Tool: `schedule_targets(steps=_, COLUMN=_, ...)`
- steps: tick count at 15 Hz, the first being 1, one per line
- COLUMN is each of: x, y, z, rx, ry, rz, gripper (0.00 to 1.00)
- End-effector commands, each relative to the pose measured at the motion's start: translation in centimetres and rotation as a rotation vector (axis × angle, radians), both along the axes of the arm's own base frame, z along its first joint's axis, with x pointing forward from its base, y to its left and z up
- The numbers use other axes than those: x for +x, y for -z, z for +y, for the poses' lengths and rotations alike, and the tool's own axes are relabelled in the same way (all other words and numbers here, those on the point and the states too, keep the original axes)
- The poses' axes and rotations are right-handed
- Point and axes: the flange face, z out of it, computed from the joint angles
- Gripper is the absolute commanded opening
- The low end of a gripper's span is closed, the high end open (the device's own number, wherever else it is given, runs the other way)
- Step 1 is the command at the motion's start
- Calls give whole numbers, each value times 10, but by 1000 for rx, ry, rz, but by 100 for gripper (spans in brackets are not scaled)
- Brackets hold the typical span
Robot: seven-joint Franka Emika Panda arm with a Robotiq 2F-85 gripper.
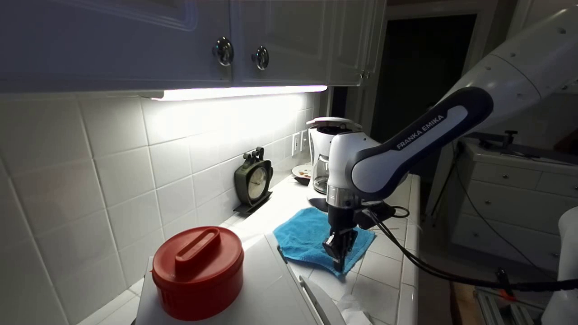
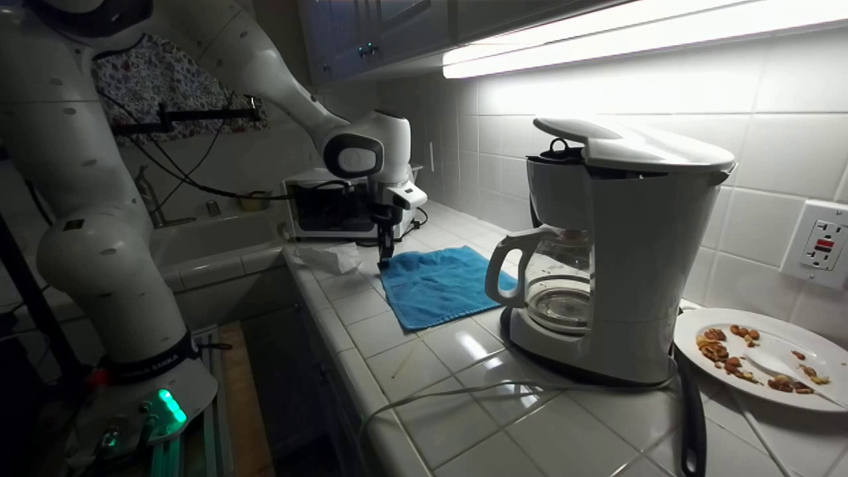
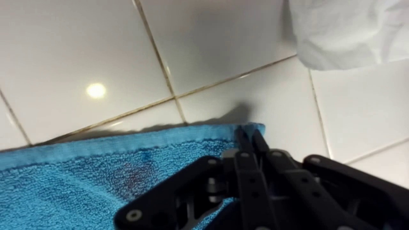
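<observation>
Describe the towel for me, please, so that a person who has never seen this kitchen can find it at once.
Start at the white tiled counter and find the coffee maker. Near it lies the towel, one corner pinched by the gripper. Its bright blue, looped cloth sets it apart from the white coffee maker and the white counter.

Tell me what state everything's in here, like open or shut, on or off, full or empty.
Towel, spread out, wrinkled
Tool, shut on a towel corner
Coffee maker, lid ajar
Coffee pot, in the coffee maker, looks empty
Light, on
Cupboard doors, shut
Drawers, shut
Red tub, covered
Plate, holding nuts
Wall outlet, nothing plugged in
White paper or bag, crumpled
</observation>
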Motion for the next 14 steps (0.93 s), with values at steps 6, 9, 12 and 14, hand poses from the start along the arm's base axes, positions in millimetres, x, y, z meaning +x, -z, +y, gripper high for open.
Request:
schedule_targets(steps=6, x=-5, y=-39, z=-57, rx=-107, ry=58, rz=-119, gripper=4)
schedule_targets(steps=9, x=-5, y=-45, z=-80, rx=-154, ry=86, rz=-148, gripper=4)
schedule_targets(steps=12, x=-4, y=-48, z=-102, rx=-213, ry=117, rz=-171, gripper=4)
schedule_targets(steps=14, x=-3, y=-49, z=-115, rx=-251, ry=137, rz=-180, gripper=4)
